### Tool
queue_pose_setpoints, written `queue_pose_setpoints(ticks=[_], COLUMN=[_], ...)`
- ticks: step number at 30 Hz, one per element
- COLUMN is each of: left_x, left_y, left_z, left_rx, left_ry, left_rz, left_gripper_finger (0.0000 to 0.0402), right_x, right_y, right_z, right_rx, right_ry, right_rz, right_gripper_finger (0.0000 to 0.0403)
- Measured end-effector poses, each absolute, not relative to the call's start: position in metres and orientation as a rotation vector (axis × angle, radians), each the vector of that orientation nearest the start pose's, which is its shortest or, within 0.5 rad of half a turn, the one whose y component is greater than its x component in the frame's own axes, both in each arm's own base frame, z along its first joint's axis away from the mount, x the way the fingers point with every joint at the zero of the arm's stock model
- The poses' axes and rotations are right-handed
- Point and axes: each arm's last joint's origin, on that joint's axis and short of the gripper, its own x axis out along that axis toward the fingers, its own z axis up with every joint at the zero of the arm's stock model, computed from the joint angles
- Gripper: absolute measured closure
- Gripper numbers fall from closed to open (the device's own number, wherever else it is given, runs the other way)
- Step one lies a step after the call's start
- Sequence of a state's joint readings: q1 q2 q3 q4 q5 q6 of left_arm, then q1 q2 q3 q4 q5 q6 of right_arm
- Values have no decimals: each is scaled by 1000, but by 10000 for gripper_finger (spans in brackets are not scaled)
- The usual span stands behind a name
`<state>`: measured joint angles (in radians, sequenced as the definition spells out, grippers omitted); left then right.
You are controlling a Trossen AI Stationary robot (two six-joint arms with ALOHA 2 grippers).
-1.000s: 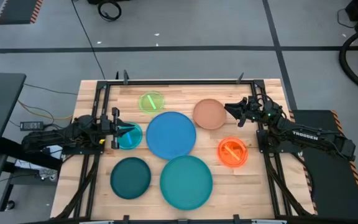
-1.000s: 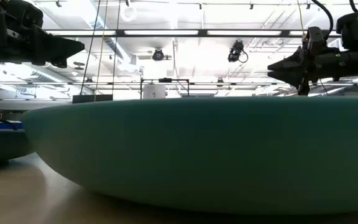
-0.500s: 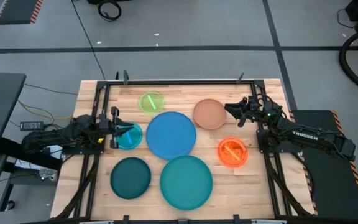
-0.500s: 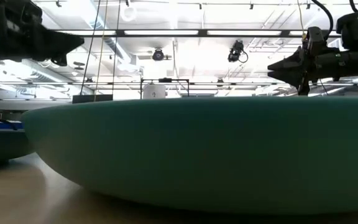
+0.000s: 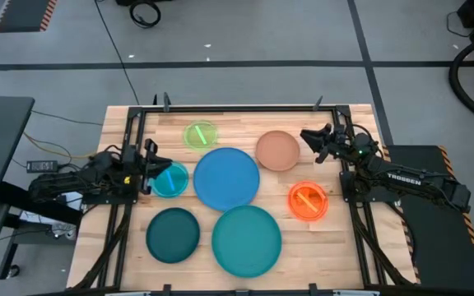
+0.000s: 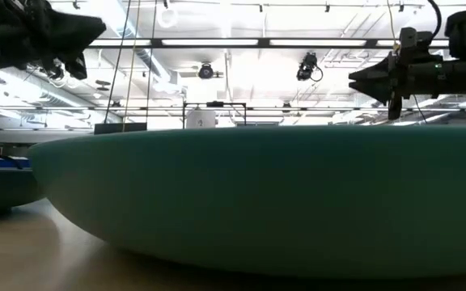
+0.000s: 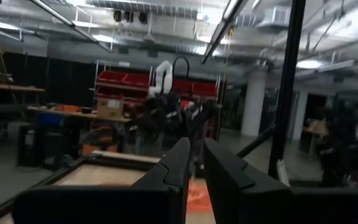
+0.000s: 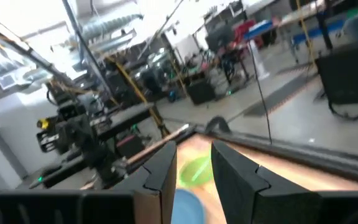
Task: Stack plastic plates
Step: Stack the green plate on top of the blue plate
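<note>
Left gripper [image 5: 150, 155] raised just beside cyan plate [image 5: 170, 180], jaws a narrow gap apart, empty, right gripper [image 5: 309, 138] beside tan plate [image 5: 277, 150], jaws slightly apart, empty, seven plates spread unstacked on wooden table [image 5: 122, 131], grey workshop floor [image 5: 237, 33] around.

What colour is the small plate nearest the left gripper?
Cyan: the small plate shows best in the high view.

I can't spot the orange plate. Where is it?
In the high view, the orange plate lies on the table's right side, below the tan plate, near the right arm.
</note>
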<state>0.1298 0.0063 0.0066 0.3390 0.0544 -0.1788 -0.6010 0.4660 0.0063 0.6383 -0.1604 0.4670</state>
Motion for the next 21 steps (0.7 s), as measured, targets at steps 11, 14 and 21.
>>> queue_pose_setpoints(ticks=[11, 14, 21], left_x=[90, 91, 100], left_y=[11, 11, 13], left_z=[201, 202, 207], left_rx=[-213, -240, -254], left_ry=[-390, -379, -234], left_rz=[43, 47, 90], left_gripper_finger=[349, 349, 349], right_x=[106, 107, 113], right_y=[-65, -64, -62], right_z=[186, 190, 217], right_rx=[614, 582, 455], right_ry=[-316, -299, -289], right_rz=[-321, -258, -171], right_gripper_finger=[293, 293, 293])
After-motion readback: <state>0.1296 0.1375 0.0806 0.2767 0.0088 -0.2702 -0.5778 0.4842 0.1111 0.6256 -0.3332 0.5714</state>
